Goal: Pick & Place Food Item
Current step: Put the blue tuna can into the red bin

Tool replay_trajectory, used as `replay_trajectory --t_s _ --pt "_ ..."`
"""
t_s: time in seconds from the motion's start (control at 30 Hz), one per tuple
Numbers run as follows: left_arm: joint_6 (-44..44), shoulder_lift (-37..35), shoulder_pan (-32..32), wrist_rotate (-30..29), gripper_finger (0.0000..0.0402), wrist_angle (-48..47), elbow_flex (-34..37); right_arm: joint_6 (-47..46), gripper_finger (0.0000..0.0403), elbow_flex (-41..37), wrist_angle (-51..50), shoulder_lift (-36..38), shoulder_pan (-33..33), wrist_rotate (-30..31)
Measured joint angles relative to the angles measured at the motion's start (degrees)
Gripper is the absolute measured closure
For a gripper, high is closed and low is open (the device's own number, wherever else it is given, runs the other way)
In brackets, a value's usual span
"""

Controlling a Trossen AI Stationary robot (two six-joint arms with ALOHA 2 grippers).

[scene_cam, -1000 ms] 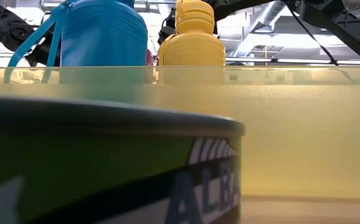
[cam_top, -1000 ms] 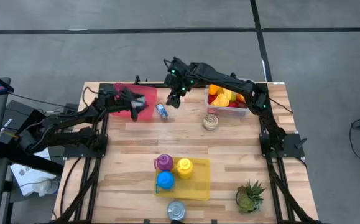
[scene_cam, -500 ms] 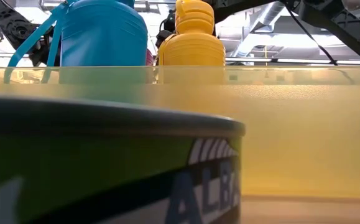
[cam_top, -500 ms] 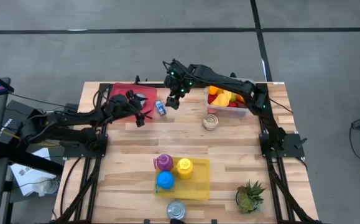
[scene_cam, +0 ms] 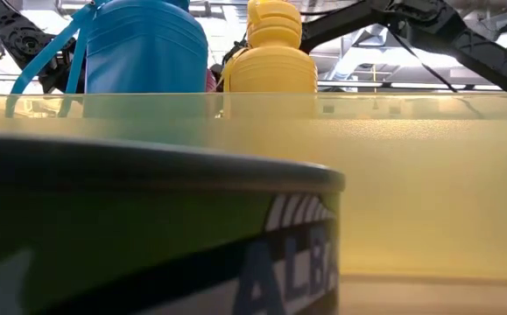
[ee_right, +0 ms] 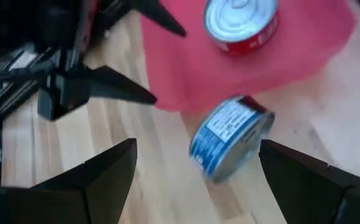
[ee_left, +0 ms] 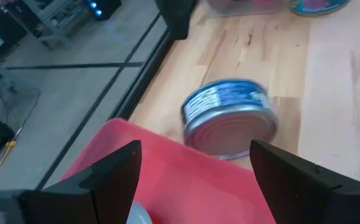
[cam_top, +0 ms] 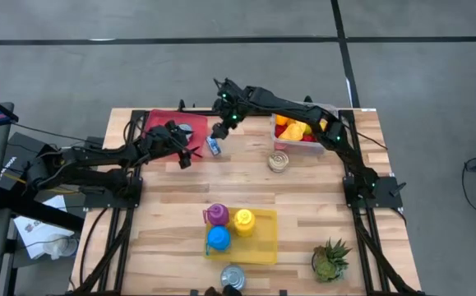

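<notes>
Right wrist view: the open, empty right hand (ee_right: 192, 180) hovers over the blue can (ee_right: 229, 137), tipped just ahead; probably approaching, it must descend and close.

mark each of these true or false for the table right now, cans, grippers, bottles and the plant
1. The blue can lies tipped on its side at the edge of the red mat. True.
2. The right gripper is shut on the blue can. False: its fingers are open and the can lies free on the table.
3. A red-sided can stands upright on the red mat. True.
4. The left gripper is open and holds nothing. True.
5. The three bottles stand in the box of fruit. False: the bottles stand on the yellow tray; the fruit box is at the far right.
6. The potted plant sits on the red mat. False: the plant is at the near right corner.
</notes>
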State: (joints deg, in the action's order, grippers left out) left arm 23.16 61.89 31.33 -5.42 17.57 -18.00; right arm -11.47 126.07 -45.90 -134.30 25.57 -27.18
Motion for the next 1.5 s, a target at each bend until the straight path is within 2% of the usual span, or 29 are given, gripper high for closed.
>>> replay_trajectory --t_s 0.3,0.43,0.5,0.63,0.77,0.93,1.1,1.27,1.37,1.5 --pt "-2.6 0.0 -0.1 -2.7 0.0112 -0.9 0.0 -4.0 0.0075 0.2 0.6 -2.1 -0.5 -2.2" --pt "-2.0 0.0 -0.4 1.9 0.0112 -1.1 0.0 -1.9 0.0075 0.2 -0.3 -1.9 -1.1 0.5" --pt "0.2 0.2 -1.3 4.3 0.0112 -0.9 0.0 -0.7 0.0075 0.1 -1.9 -1.1 -1.2 0.5" --pt "7.9 3.0 -3.8 4.7 0.0112 2.7 0.0 4.8 0.0075 0.2 -2.5 3.3 -2.3 3.6" --pt "15.2 7.3 -4.7 1.6 0.0112 9.5 0.0 11.6 0.0075 0.2 -1.9 7.0 -5.1 9.6" --pt "19.1 12.5 -2.8 0.4 0.0112 9.6 -2.3 18.0 0.0075 0.2 2.9 12.8 -9.2 10.5" --pt "23.3 17.0 -2.4 -0.3 0.0112 10.1 -5.0 21.7 0.0075 0.2 19.5 15.8 -13.8 4.6" --pt "25.9 16.9 -2.5 -0.9 0.0112 8.1 -6.3 25.7 0.0075 -0.1 39.9 15.7 -17.6 -0.1" --pt "26.1 15.3 -2.6 -2.2 0.0112 1.4 -8.0 25.1 0.0075 -3.7 57.2 14.9 -18.2 -1.9" --pt "25.3 13.1 -3.3 -2.8 0.0112 -4.3 -8.7 16.3 0.0075 -14.6 92.3 15.0 -16.4 -2.8"
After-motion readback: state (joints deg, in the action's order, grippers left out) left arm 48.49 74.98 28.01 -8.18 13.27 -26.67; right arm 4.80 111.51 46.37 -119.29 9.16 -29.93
